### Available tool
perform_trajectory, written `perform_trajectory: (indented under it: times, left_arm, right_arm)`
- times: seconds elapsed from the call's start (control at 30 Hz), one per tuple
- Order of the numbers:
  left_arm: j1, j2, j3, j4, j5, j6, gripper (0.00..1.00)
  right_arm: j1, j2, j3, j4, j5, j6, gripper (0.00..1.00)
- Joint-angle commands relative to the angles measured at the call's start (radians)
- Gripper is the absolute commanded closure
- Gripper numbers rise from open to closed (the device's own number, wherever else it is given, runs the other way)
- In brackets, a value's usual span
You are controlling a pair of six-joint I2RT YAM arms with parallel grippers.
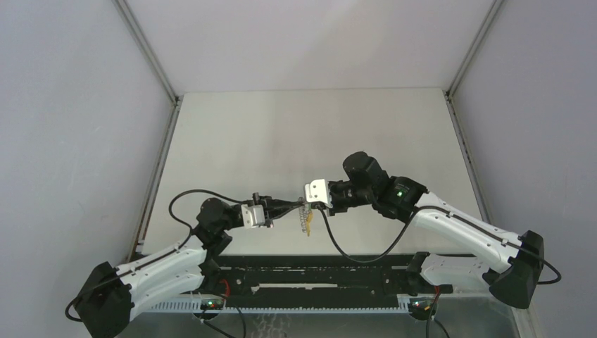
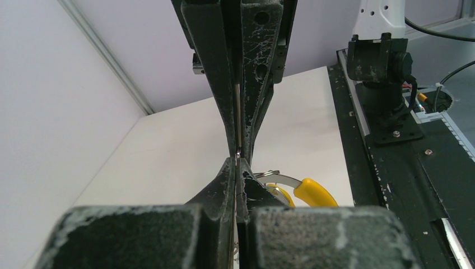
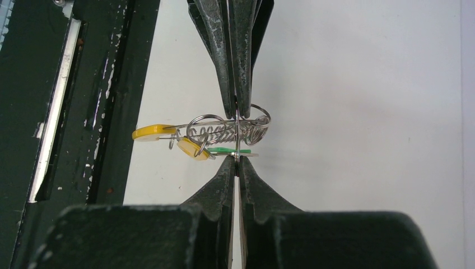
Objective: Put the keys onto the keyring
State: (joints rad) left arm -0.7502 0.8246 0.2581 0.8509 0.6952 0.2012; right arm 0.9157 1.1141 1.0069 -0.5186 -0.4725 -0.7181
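Nearest the lens, right gripper [image 3: 236,161]: scuffed black fingers pressed all but together, only a hairline gap left, nipping at their very tips the wire of a thin grey metal keyring [image 3: 221,131]. Facing it tip to tip from the opposite side, left gripper [image 3: 235,114], likewise squeezed tight on that same wire. Strung across between the two noses, the keyring's coiled, beaded-looking rim, seen almost edge-on and held up off the white table [image 3: 364,112]. Out at one end, toward the black base rail [image 3: 84,123], a long yellow plastic key head [image 3: 148,133]. Just beside it, a smaller yellow piece [image 3: 190,147] hanging from a little wire loop [image 3: 173,141]. Tucked right under the coil, a flat green plastic key head [image 3: 227,149]; cannot tell whether threaded on or merely lying against the wire. From overhead, both arms reaching inward and meeting in front of the bases, the whole bundle dangling just below the meeting point. From the left wrist, only a curl of ring and some yellow showing past the closed fingers.
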Motion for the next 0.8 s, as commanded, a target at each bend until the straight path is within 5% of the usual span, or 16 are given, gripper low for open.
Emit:
perform_trajectory:
  times: [0.0, 0.77]
  left_arm:
    - [0.005, -0.002, 0.027, 0.033, 0.015, -0.015, 1.00]
    - [-0.001, -0.015, 0.024, 0.009, -0.024, 0.001, 1.00]
  right_arm:
    - [0.011, -0.031, 0.011, 0.039, -0.033, -0.010, 1.00]
    - [0.044, -0.025, 0.049, 0.065, -0.075, 0.061, 1.00]
